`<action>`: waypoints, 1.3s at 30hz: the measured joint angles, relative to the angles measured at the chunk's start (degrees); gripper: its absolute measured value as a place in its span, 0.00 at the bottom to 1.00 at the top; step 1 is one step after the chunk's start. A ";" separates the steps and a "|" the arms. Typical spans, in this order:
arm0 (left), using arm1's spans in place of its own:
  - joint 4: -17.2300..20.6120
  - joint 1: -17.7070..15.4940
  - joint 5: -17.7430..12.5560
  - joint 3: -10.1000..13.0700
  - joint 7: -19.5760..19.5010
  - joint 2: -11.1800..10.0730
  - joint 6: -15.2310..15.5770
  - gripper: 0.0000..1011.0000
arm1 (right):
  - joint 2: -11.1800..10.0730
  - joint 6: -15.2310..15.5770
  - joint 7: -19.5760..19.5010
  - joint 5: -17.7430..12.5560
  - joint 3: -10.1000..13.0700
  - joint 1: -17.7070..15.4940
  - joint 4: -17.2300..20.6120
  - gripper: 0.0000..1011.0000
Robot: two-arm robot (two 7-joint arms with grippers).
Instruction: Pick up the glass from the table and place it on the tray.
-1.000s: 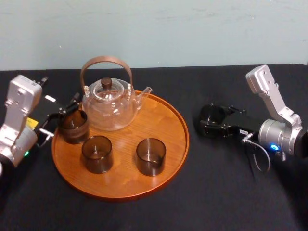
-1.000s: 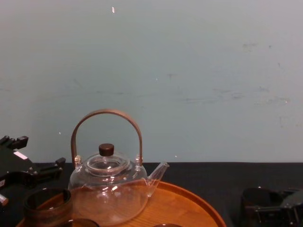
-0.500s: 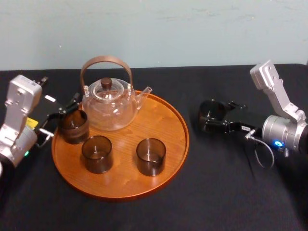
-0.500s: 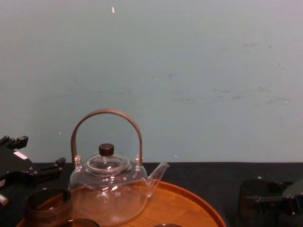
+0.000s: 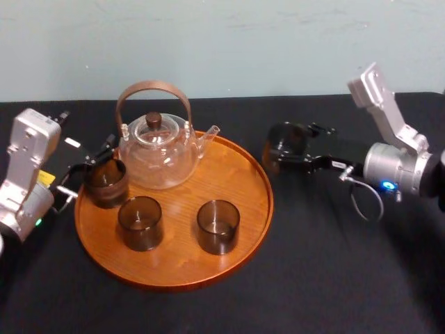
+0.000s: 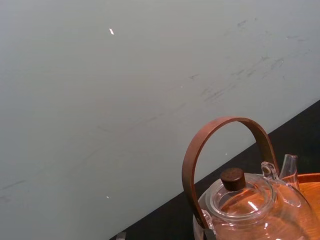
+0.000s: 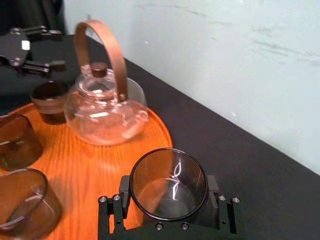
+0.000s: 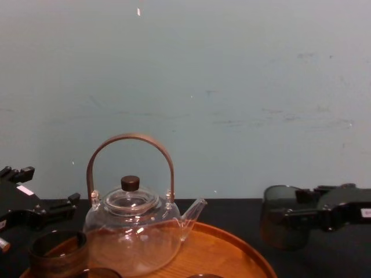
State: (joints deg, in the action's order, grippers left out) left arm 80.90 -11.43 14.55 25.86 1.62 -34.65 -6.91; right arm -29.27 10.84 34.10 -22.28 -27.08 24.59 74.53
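Right gripper pinching glass, held clear of table | tray rim just left of gripper, lower | left gripper spread, at tray's opposite edge.

- Setting: a robotics test lab.
- Matte black surface, plain and uniform.
- Bare, scuffed pale wall behind its far edge.
- Metal robot arms flank a staged tea tray.

Just a pale blue-green wall at the back with a few faint scuffs and scratches, and a table covered in plain black cloth.
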 joint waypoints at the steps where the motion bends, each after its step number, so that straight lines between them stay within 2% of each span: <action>1: 0.00 0.00 0.00 0.00 0.00 0.00 0.00 0.99 | 0.15 -0.12 0.24 0.03 -0.28 0.30 -0.15 0.89; 15: 0.00 0.00 0.00 0.00 0.00 0.00 0.00 0.99 | 4.29 -2.55 3.80 1.39 -5.79 5.40 -5.04 0.89; 21: 0.00 0.00 0.00 0.00 0.00 0.00 0.00 0.99 | 5.89 -3.20 4.26 1.96 -7.31 6.62 -7.57 0.89; 39: 0.00 0.00 0.00 0.00 0.00 0.00 0.00 0.99 | 8.23 -3.99 3.92 3.14 -8.75 7.22 -12.56 0.89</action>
State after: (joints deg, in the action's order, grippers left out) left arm 80.90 -11.43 14.55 25.86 1.62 -34.64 -6.91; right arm -21.04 6.85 38.01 -19.14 -35.83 31.81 61.97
